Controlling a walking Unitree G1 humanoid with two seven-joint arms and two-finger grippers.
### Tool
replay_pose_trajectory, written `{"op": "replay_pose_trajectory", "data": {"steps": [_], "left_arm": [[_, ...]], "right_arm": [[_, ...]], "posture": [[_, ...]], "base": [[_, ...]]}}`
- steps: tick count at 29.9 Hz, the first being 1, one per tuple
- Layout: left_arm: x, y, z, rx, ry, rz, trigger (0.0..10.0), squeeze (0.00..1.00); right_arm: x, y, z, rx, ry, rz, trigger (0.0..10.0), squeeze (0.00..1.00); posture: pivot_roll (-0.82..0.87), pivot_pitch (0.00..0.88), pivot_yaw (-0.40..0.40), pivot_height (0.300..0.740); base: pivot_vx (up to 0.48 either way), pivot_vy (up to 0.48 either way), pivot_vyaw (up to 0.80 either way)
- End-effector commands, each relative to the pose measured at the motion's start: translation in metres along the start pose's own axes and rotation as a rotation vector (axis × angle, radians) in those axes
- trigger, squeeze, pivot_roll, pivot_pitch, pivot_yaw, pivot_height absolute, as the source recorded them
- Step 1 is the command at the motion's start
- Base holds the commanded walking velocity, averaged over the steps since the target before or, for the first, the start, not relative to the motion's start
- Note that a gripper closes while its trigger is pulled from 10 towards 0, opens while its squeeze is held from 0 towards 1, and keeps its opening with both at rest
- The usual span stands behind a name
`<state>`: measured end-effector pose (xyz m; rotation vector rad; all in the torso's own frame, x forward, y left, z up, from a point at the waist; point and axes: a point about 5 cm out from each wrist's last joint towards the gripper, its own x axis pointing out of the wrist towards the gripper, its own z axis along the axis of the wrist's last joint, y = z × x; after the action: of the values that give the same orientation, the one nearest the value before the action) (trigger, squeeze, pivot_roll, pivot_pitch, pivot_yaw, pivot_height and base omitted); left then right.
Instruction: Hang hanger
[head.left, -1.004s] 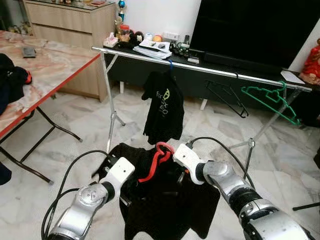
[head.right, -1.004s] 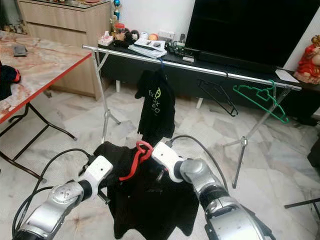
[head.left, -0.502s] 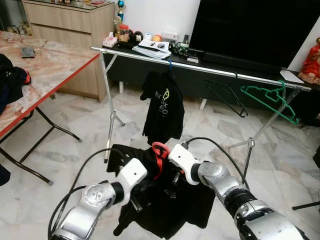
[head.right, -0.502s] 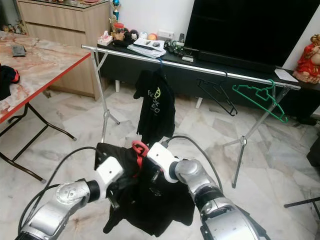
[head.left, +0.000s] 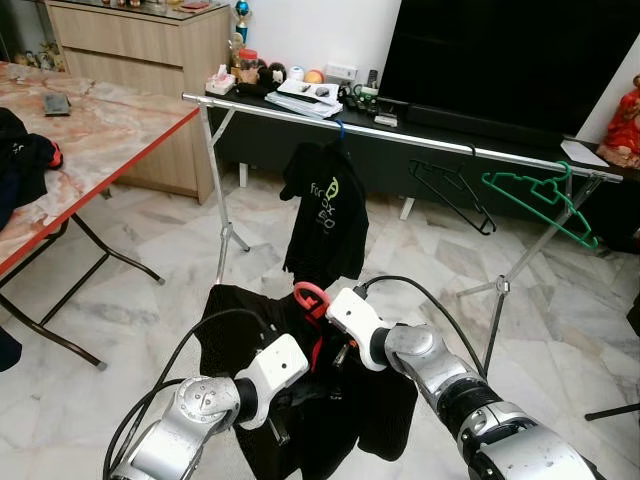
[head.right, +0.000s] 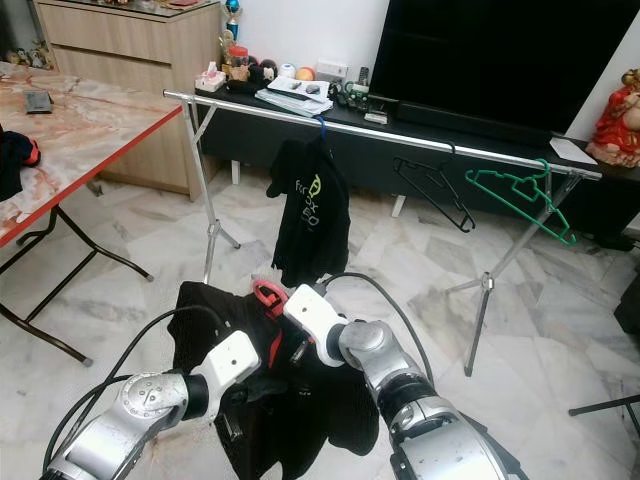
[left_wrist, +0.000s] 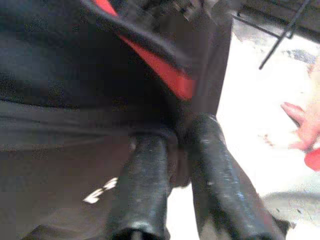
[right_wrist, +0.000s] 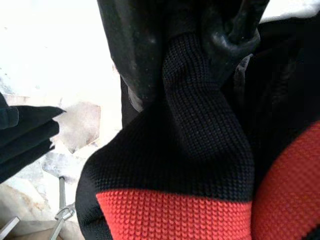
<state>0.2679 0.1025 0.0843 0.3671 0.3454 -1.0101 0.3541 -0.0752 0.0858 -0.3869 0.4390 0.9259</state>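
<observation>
Both arms are up in front of the clothes rail (head.left: 400, 135), holding a black garment (head.left: 300, 400) with red trim between them, well short of the rail and lower than it. A red hanger (head.left: 310, 297) pokes out of the top of the bundle; only its hook and a strip of red further down show, the rest is buried in cloth.

The right gripper (right_wrist: 190, 55) has its fingers (right_wrist: 130, 50) clamped on a fold of the black knit, with the red band of the collar just past them; in the head views its tips are lost in the fabric. The left gripper (left_wrist: 172, 150) is lower, in front of the bundle, its two fingers (left_wrist: 142, 185) closed on a pinch of dark cloth, a red strip just beyond them. That picture is blurred.

On the rail itself hang a black T-shirt with a green print (head.left: 325, 215), a bare black hanger (head.left: 455, 195) and a green hanger (head.left: 545, 200) toward the rail's right end. Left of the rail stands a marble-topped folding table (head.left: 90, 140), its near end cut off, with dark clothes (head.left: 22, 160) piled at the edge.
</observation>
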Motion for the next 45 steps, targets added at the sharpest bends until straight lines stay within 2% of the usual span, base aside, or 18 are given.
{"op": "replay_pose_trajectory", "data": {"steps": [1,10,13,14,15,17,18,19,21,22,25,27,28,29,37,45], "left_arm": [[0.002,-0.007,0.004,0.034,0.02,-0.064,10.0,1.0],[-0.004,-0.007,0.002,0.043,0.04,-0.074,10.0,1.0],[-0.015,0.007,-0.003,0.06,0.071,0.009,10.0,1.0],[-0.015,0.007,-0.003,0.06,0.071,0.009,10.0,1.0],[-0.027,0.018,-0.008,0.073,0.101,0.064,10.0,1.0],[-0.04,0.025,-0.011,0.068,0.117,0.091,10.0,1.0],[-0.054,0.031,-0.014,0.061,0.132,0.109,10.0,1.0],[-0.06,0.032,-0.015,0.061,0.138,0.11,10.0,1.0],[-0.069,0.033,-0.015,0.063,0.14,0.108,10.0,1.0],[-0.069,0.033,-0.015,0.063,0.14,0.108,10.0,1.0],[-0.082,0.033,-0.01,0.052,0.116,0.091,10.0,1.0],[-0.084,0.033,-0.008,0.051,0.107,0.09,10.0,1.0],[-0.084,0.033,-0.007,0.053,0.103,0.092,10.0,0.63],[-0.083,0.034,-0.006,0.061,0.103,0.092,10.0,0.0],[-0.072,0.026,0.004,0.043,0.051,0.022,10.0,0.0],[-0.082,0.028,0.015,0.017,-0.016,0.008,10.0,0.0]], "right_arm": [[-0.003,-0.009,0.022,-0.012,-0.102,-0.029,0.0,0.0],[-0.002,-0.006,0.023,-0.005,-0.13,-0.024,0.0,0.0],[-0.003,-0.005,0.024,-0.036,-0.14,0.024,0.0,0.0],[-0.003,-0.005,0.024,-0.036,-0.14,0.024,0.0,0.0],[-0.006,-0.007,0.021,-0.06,-0.125,0.029,0.0,0.0],[-0.009,-0.008,0.014,-0.101,-0.093,0.057,0.0,0.0],[-0.013,-0.007,0.007,-0.18,-0.059,0.116,0.0,0.0],[-0.015,-0.006,0.004,-0.202,-0.052,0.15,0.0,0.0],[-0.019,-0.005,-0.001,-0.223,-0.042,0.203,0.0,0.0],[-0.019,-0.005,-0.001,-0.223,-0.042,0.203,0.0,0.0],[-0.024,-0.004,-0.013,-0.293,0.037,0.272,0.0,0.0],[-0.025,-0.003,-0.014,-0.297,0.043,0.287,0.0,0.0],[-0.026,-0.002,-0.015,-0.296,0.042,0.313,0.0,0.0],[-0.026,0.0,-0.017,-0.302,0.045,0.343,0.0,0.0],[-0.021,0.008,-0.021,-0.345,0.082,0.369,0.0,0.0],[-0.02,0.007,-0.026,-0.36,0.118,0.33,0.0,0.0]], "posture": [[0.18,0.0,-0.139,0.74],[0.18,0.0,-0.134,0.74],[0.19,0.0,-0.132,0.74],[0.19,0.0,-0.132,0.74],[0.19,0.0,-0.134,0.74],[0.19,0.0,-0.135,0.74],[0.2,0.0,-0.137,0.74],[0.2,0.0,-0.141,0.74],[0.21,0.0,-0.143,0.74],[0.21,0.0,-0.143,0.74],[0.21,0.0,-0.147,0.74],[0.21,0.0,-0.147,0.74],[0.21,0.0,-0.147,0.74],[0.21,0.0,-0.15,0.74],[0.21,0.0,-0.151,0.74],[0.22,0.0,-0.153,0.74]], "base": [[0.0,0.0,0.0],[0.0,0.0,0.0],[0.0,0.0,0.0],[0.0,0.0,0.0],[0.0,0.0,0.0],[0.0,0.0,0.0],[0.0,0.0,0.0],[0.0,0.0,0.0],[0.0,0.0,0.0],[0.0,0.0,0.0],[0.0,0.0,0.0],[0.0,0.0,0.0],[0.0,0.0,0.0],[0.0,0.0,0.0],[0.0,0.0,0.0],[0.0,0.0,0.0]]}}
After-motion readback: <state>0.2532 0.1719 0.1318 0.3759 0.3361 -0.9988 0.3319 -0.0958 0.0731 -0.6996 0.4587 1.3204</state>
